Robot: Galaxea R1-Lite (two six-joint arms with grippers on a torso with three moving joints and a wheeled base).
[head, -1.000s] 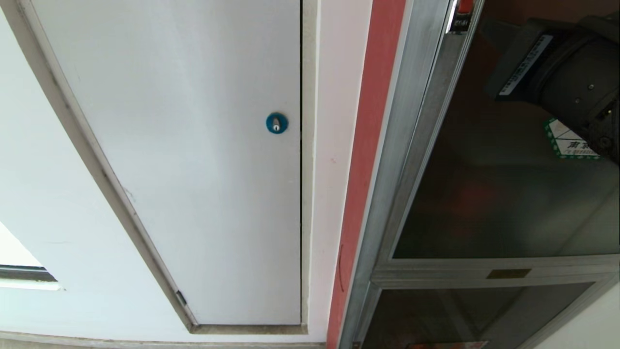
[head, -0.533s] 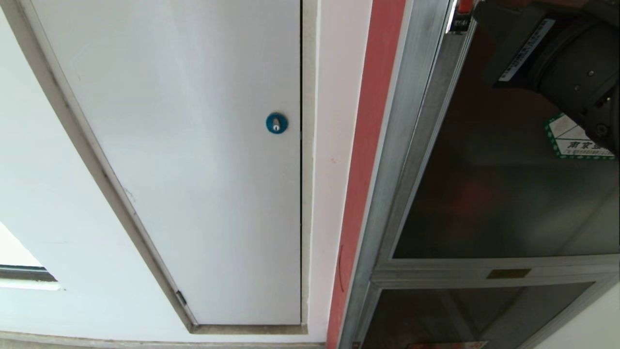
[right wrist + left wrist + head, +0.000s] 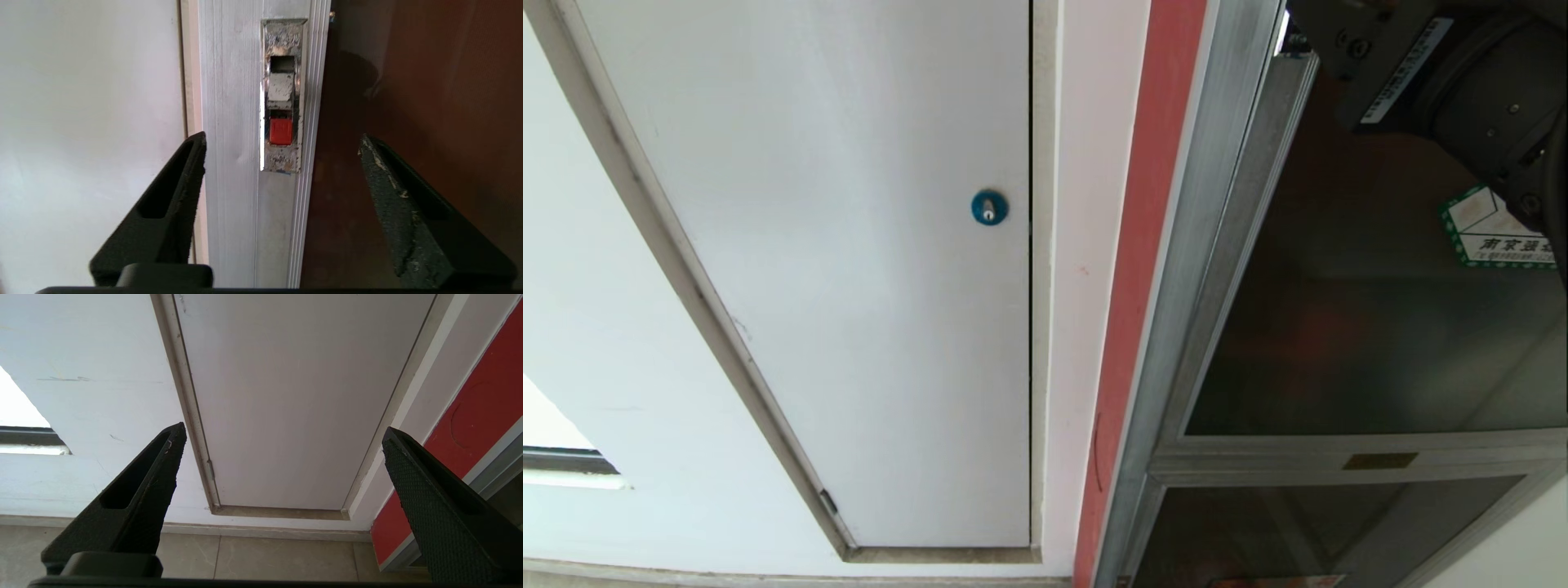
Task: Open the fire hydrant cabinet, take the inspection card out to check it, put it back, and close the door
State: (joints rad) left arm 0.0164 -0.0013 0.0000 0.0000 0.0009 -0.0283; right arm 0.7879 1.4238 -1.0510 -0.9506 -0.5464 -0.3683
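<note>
The fire hydrant cabinet (image 3: 1194, 245) shows its silver frame at the right of the head view. Its door (image 3: 1339, 343) is dark tinted glass with a green-edged sticker (image 3: 1494, 233). My right arm (image 3: 1462, 82) reaches in at the top right, over the door's upper edge. In the right wrist view my right gripper (image 3: 282, 139) is open, one finger on each side of the door's frame strip. The red latch (image 3: 280, 131) sits just beyond the tips, and a thin bright slit runs beside its plate. The left gripper (image 3: 284, 429) hangs open and empty. The inspection card is hidden.
A plain white panel with a blue round lock (image 3: 989, 207) fills the left. A red wall stripe (image 3: 1143, 286) borders the cabinet. A shorter dark glass panel (image 3: 1298, 523) lies below the door. Beige floor tiles (image 3: 265, 555) run along the wall's foot.
In the head view my right arm has shifted up and to the left; it now covers the red latch and uncovers more of the sticker. The left arm has not moved.
</note>
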